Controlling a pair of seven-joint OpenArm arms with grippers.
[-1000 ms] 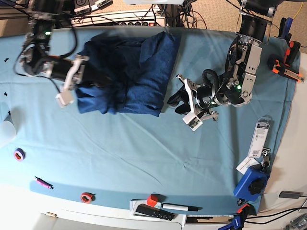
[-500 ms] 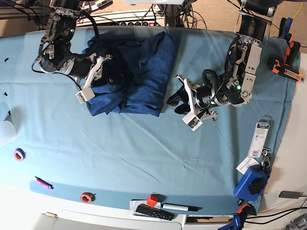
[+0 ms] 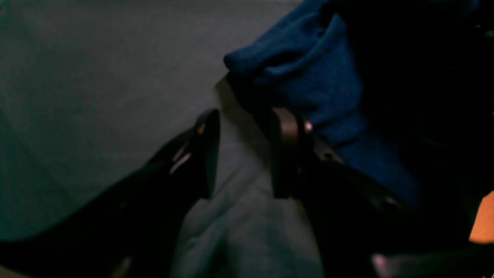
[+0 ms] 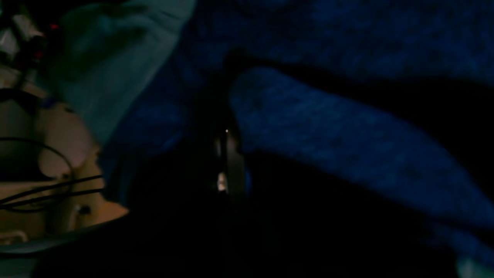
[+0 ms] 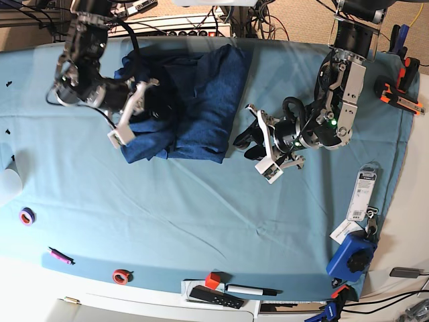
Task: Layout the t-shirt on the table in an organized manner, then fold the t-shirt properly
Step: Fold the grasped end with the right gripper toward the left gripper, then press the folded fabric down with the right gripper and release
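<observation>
Covering the table [image 5: 201, 221], teal cloth; left hand [image 5: 242, 144] spread, right hand [image 5: 155, 107] pinching t-shirt [image 5: 201, 100].

The t-shirt [image 5: 191, 104] lies bunched on the table [image 5: 201, 215].

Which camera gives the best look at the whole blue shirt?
The base view: the t-shirt lies bunched in full there. The left wrist view catches one bunched corner; the right wrist view shows only dark close-up folds.
</observation>
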